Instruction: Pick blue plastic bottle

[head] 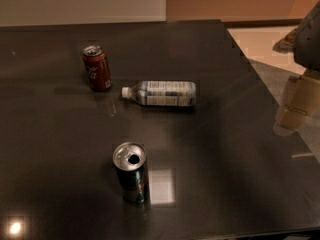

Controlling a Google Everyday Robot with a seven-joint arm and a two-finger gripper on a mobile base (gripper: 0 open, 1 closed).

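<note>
A dark green can [131, 173] stands upright near the table's [60, 134] front edge; mid-table the blue plastic bottle [161, 93] lies on its side, cap toward the left edge; the gripper [291, 111] hangs over the right edge, well apart from the bottle, and whether it is open or closed I cannot tell; farther back and left stands a red soda can [97, 68].

Hand [292, 109] at right; red can [97, 69] near bottle [162, 93].

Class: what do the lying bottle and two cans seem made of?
Blue plastic bottle: clear glossy plastic, see-through with printed label. Red soda can and dark green can: likely painted metal, shiny silver tops. Claw hangs at right edge.
</note>
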